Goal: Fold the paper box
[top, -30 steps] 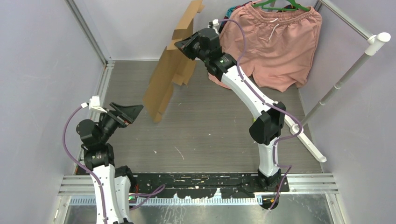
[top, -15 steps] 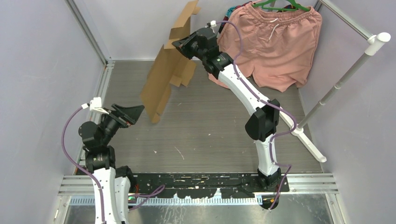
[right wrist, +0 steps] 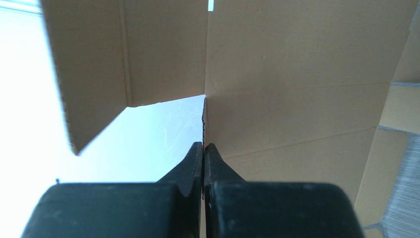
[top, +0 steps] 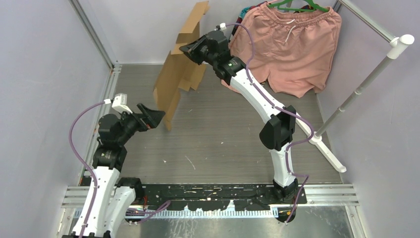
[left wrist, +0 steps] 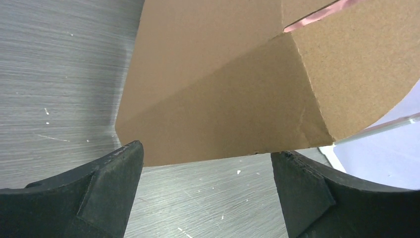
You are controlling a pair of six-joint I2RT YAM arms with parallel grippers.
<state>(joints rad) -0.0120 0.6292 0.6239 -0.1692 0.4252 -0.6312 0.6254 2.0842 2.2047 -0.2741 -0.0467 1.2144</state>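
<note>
Right gripper (top: 184, 48) pinches paper box (top: 168, 87) up high; left gripper (top: 157, 117) gapes empty at its lower corner

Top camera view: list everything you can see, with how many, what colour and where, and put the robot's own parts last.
paper box: one, brown cardboard, an unfolded sheet held upright over the far left of the table
shorts: one pair, pink, hanging at the far right
hanger: one, green, above the shorts
rack pole: one, white, slanting along the right side
table: one, grey, under everything
left gripper: one, black, open, just short of the sheet's lower edge
right gripper: one, black, shut on the sheet's upper part
arm cables: two, purple, one along each arm
</note>
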